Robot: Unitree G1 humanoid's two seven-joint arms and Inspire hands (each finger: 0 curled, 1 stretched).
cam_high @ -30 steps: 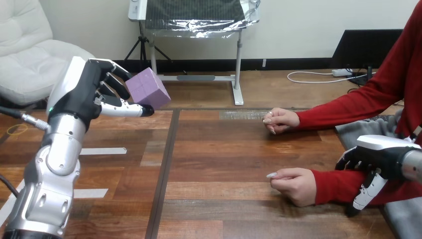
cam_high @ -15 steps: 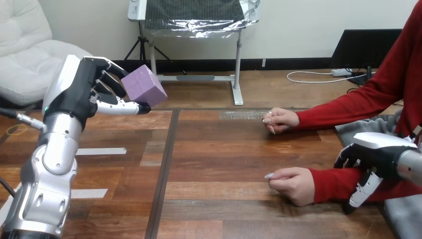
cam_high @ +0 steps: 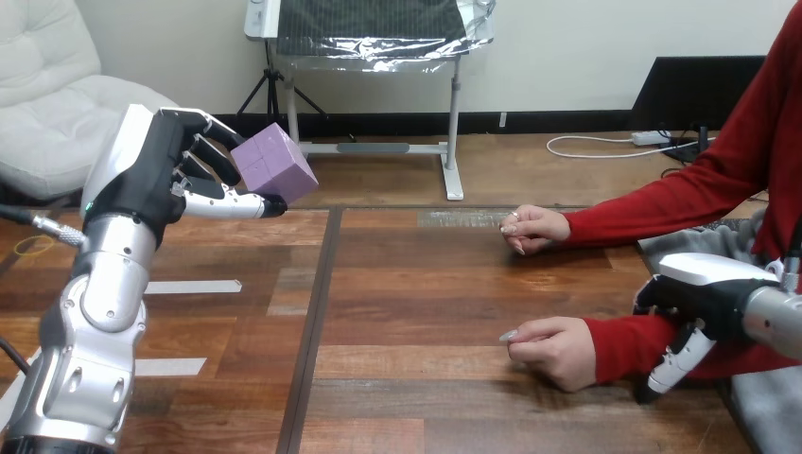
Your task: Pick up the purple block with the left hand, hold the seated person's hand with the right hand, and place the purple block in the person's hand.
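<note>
1. The worktop (cam_high: 426,284): a wide stretch of bare wood is left between the purple block (cam_high: 274,165) and the person. If the block were released anywhere along that crossing, it would be dropped onto the wood and could tumble away.
2. The right hand (cam_high: 705,298) is seen over the red sleeve (cam_high: 624,345), just behind the wrist of the person's near hand (cam_high: 553,350). It is about half open on the sleeve; whether it is closing cannot be told. Cloth rather than the hand itself may end up being gripped, and the palm would then be left unsteadied.
3. The left hand (cam_high: 156,175) is raised above the worktop's left part, with its thumb and fingers closed on the block. The block appears to be pinched at the tips only, so the hold could be loosened by a quick swing.
4. The person's near hand is rested on the worktop, loosely closed, with no palm offered. A block set there would likely roll off unless the hand is first turned and opened.
5. The block is held tilted, one corner lowest, well apart from both of the person's hands.
6. The person's far hand (cam_high: 534,227) is rested beyond the near one, close to the likely path, and could be brushed.
7. Tape strips (cam_high: 189,287) are laid flat at the left, and nothing is blocked by them.
</note>
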